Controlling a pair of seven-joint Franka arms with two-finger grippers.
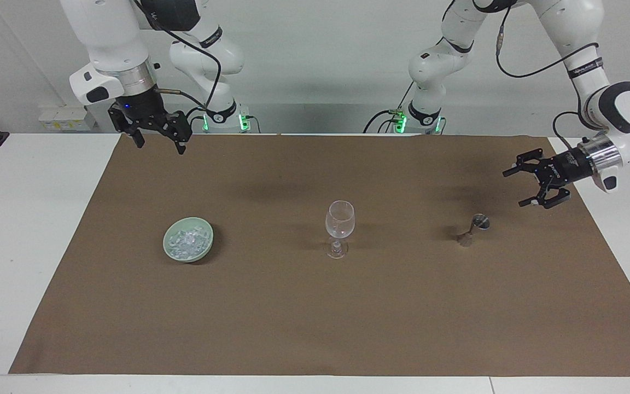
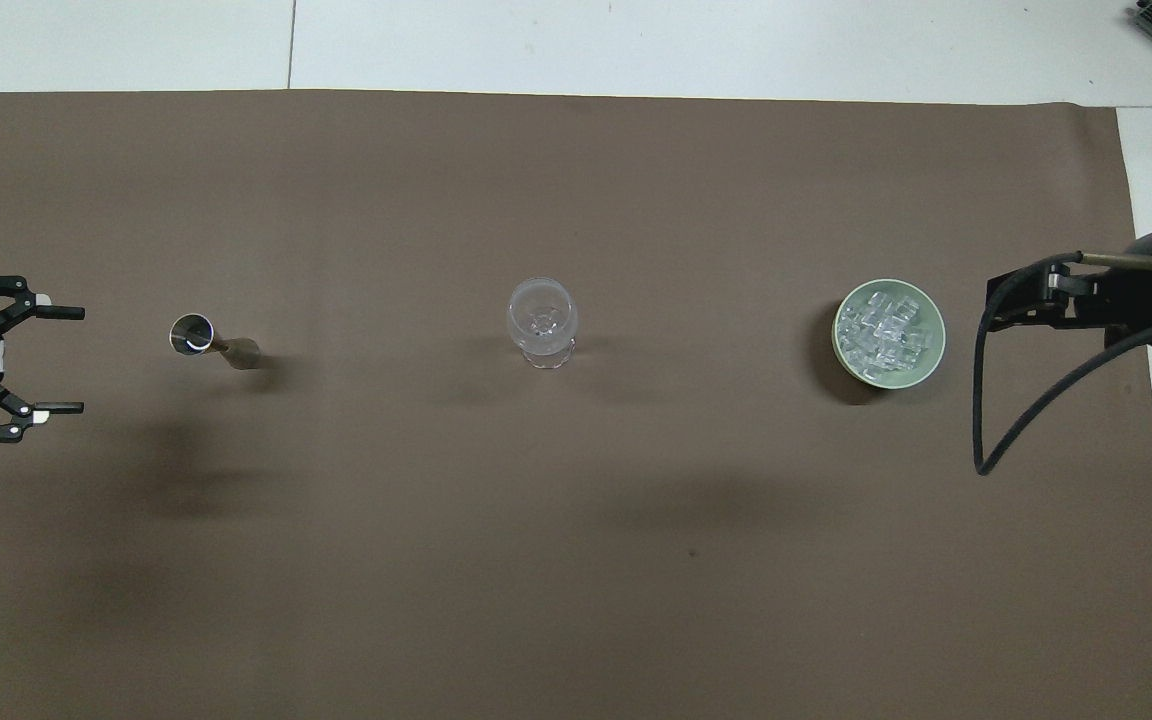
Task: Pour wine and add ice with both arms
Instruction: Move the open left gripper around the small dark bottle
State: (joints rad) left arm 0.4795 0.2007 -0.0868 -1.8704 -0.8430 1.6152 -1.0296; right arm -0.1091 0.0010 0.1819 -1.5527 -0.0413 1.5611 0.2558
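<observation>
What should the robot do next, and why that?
Probably ease the left gripper down and sideways until its open fingers sit around the little metal measuring cup, because it hangs in the air beside the cup, which stands untouched. The wine glass looks empty, so pouring likely comes first. The right gripper waits, open, and the ice sits in its green bowl.

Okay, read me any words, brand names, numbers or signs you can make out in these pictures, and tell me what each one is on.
Black band on the white left arm: white lettering, too small to read.
Black band on the white right arm: lettering, too small to read.
Black open left gripper: small white lettering on its body in the overhead view, unreadable.
Clear stemmed wine glass, pale green bowl of ice, metal jigger: none.
</observation>
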